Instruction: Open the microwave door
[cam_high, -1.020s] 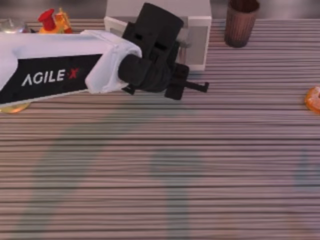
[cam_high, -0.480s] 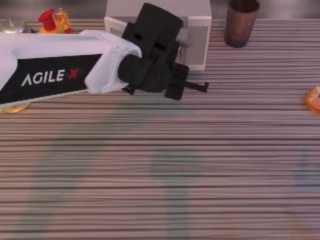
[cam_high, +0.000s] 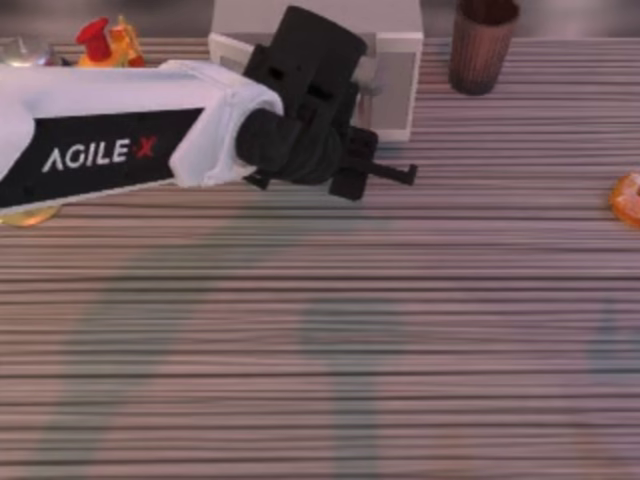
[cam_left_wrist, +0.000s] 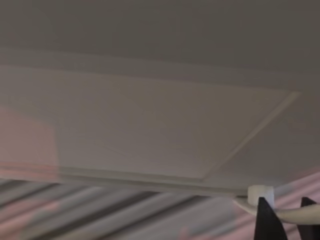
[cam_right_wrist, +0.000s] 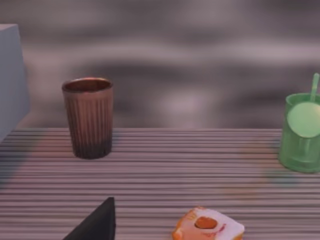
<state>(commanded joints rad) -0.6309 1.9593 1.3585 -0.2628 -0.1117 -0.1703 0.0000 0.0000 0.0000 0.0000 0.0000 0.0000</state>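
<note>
Top view: the boxy light-grey microwave (cam_high: 395, 60) stands at the far edge of the striped wooden table (cam_high: 400, 330), left of centre, with a brown ribbed cup (cam_high: 482, 45) just beside it on the right; the left gripper (cam_high: 385, 172) sits against the front of the flat light-grey windowed microwave door (cam_high: 392, 88); the right arm is out of this view, parked toward the right. Left wrist view: the door panel fills the frame and looks flush with the body; two dark fingertips (cam_left_wrist: 267, 222) flank a curved white handle (cam_left_wrist: 295, 214); whether they are clamped on it cannot be told. Judged step: securing the handle, door not yet swung; the next move calls for a firm hold, then an arcing pull about the hinge.
</note>
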